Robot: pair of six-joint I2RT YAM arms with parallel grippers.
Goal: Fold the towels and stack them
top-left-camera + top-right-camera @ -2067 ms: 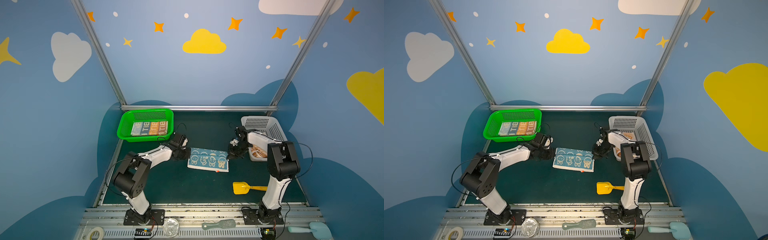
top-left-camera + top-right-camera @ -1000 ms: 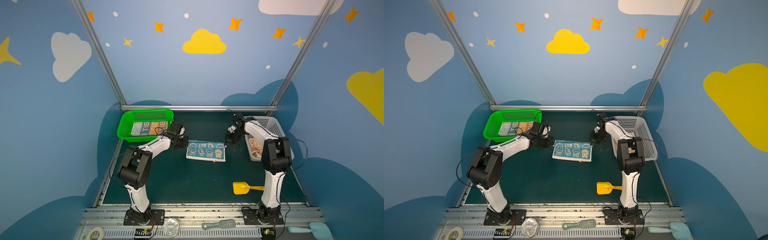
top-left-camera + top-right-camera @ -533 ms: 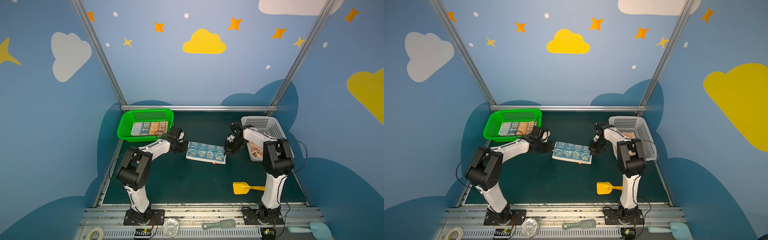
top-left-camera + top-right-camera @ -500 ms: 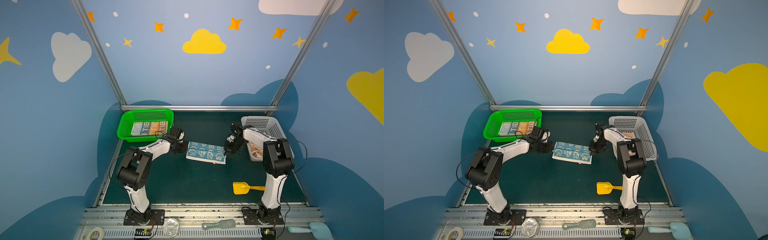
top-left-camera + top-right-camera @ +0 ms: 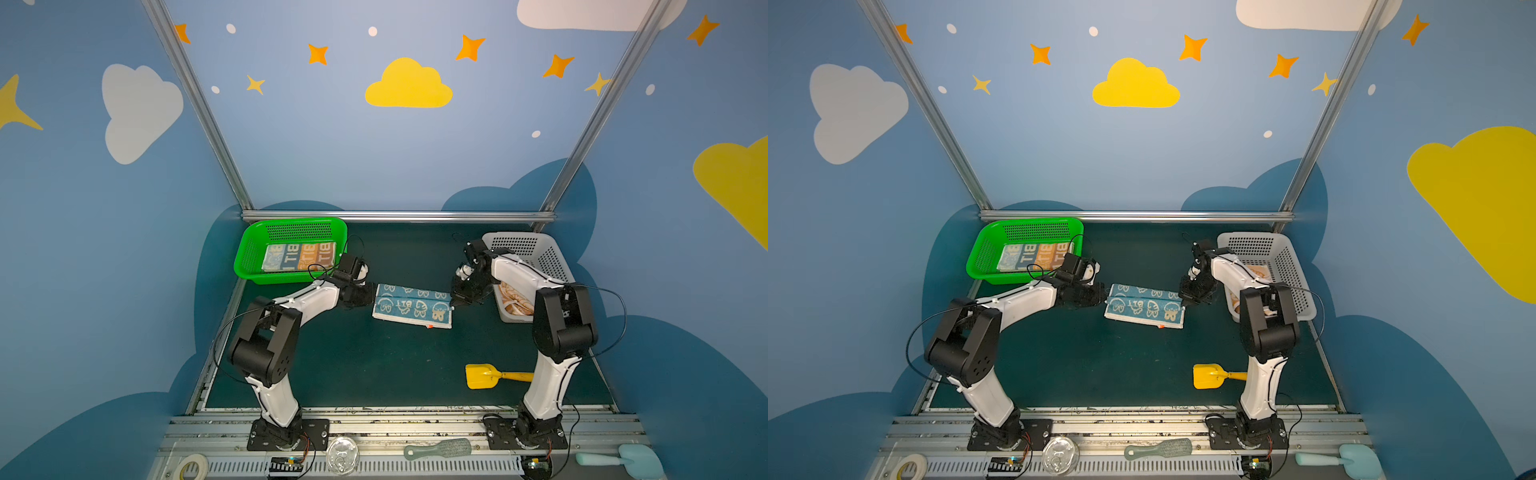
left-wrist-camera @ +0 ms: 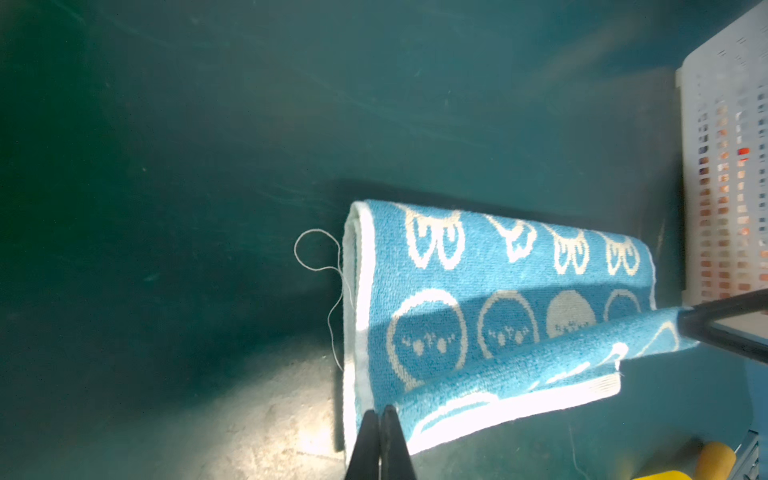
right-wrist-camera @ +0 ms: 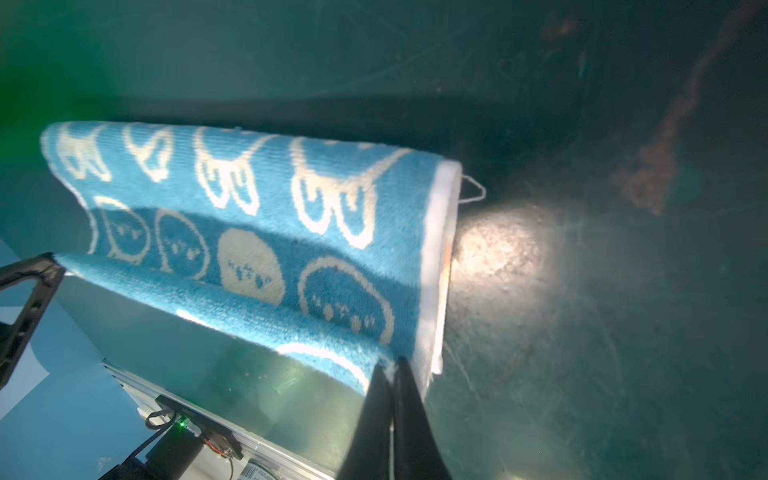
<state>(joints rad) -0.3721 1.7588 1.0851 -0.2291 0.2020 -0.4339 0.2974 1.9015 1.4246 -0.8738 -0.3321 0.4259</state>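
1. Lying in the middle of the desk (image 5: 353, 365): blue towel (image 5: 411, 305), printed with cream rabbit heads and ears, white hem. Its far part is turned over on itself. The free edge of the turned layer is lifted clear of the layer beneath.
2. Left fingers (image 6: 368, 440): pressed together on one corner of the blue towel's lifted edge.
3. Right fingers (image 7: 372, 419): pinched on the opposite corner of the same edge. The cloth is stretched between the two pairs.
4. Red tag (image 5: 430, 327): on the blue towel's near hem, towards the right arm.
5. Loose white thread (image 6: 316, 257): trailing from the blue towel's hem at the left-finger end.
6. Green basket (image 5: 291, 222): beyond the blue towel on the left arm's side. It holds folded towels (image 5: 299, 257) in blue, orange and cream.
7. White basket (image 5: 519, 243): near the blue towel on the right arm's side, with crumpled cream-and-orange cloths (image 5: 515, 297) inside.
8. Yellow scoop (image 5: 482, 376): nearer the arm bases than the blue towel, well apart from it.
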